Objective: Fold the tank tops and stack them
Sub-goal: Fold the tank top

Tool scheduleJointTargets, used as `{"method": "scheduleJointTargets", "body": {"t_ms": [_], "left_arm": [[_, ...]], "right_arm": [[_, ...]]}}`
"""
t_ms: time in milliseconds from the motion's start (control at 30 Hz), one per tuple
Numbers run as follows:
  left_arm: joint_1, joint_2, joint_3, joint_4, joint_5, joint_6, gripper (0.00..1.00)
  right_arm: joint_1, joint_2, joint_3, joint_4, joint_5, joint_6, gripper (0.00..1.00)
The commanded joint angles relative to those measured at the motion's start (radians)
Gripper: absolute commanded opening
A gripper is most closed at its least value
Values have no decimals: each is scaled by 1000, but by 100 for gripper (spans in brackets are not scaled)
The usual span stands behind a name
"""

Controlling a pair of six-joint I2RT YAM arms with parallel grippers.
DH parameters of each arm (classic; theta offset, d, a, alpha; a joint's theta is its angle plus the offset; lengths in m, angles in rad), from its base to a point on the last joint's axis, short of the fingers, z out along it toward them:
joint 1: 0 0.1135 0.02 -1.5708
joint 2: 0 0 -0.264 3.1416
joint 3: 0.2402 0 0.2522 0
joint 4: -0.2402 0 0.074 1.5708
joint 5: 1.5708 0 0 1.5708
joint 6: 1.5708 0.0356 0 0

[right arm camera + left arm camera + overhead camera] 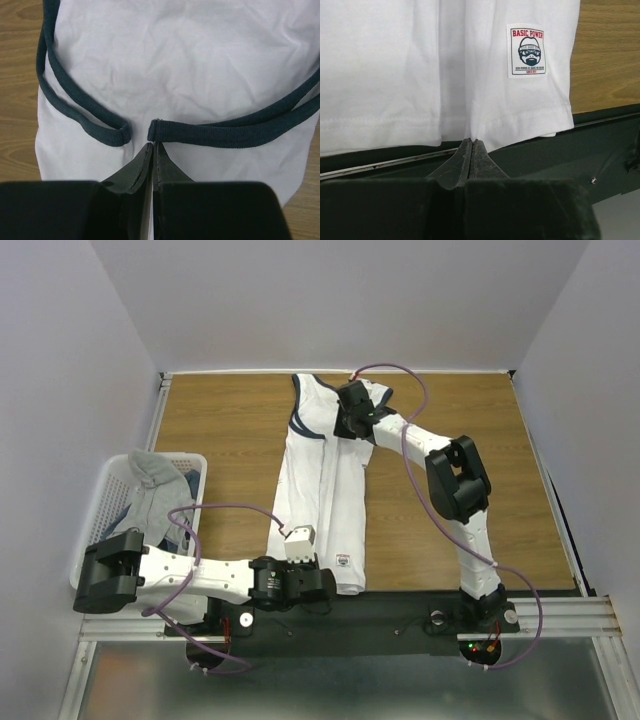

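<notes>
A soft white cloth tank top (320,490) with navy binding (75,107) round its neck and armholes lay flat and lengthwise down the middle of the brown wood-grain counter (220,440). Its shoulders were at the far side and its hem at the near edge. It appeared doubled along its length into a narrow strip. A small square woven label (526,51) printed with a bearded face sat just above the hem, toward the right corner.

I judged the cloth light, limp and a little creased. It would sag and slide wherever it was not held. The firm places to take it were the stitched hem and the thicker navy binding at the shoulders, both ends at once to keep it taut.

My left pincer (471,142) was pressed together on the hem at the near edge, a fold of white cloth nipped at its tips. My right pincer (151,145) was pressed together at the far end and looked to be nipping white cloth just beneath the two strap ends.

At the counter's left edge, well apart, a white plastic lattice basket (100,502) held crumpled grey cloth tops (155,485), not yet folded.
</notes>
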Motion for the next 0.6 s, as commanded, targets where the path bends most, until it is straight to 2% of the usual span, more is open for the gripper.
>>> {"method": "scheduleJointTargets", "body": {"t_ms": [0,367,433,500,533,567], "left_arm": [[3,-19,-24,-48,-11,-21,0],[3,-37,-38,-57,-6,-28,0],[3,-46,-39,-51,-5,-25,0],[3,-59,-42,-51,-5,-24,7],[1,-65,-42,-53,-5,-26,10],[1,-69,-41,-54,-8,-25,19]], "right_arm": [[15,14,58,27,35,13,7],[25,37,74,22,40,11,8],[26,37,79,22,37,10,13],[26,37,84,21,34,8,17],[28,37,87,22,31,8,23],[29,37,90,22,23,7,27]]}}
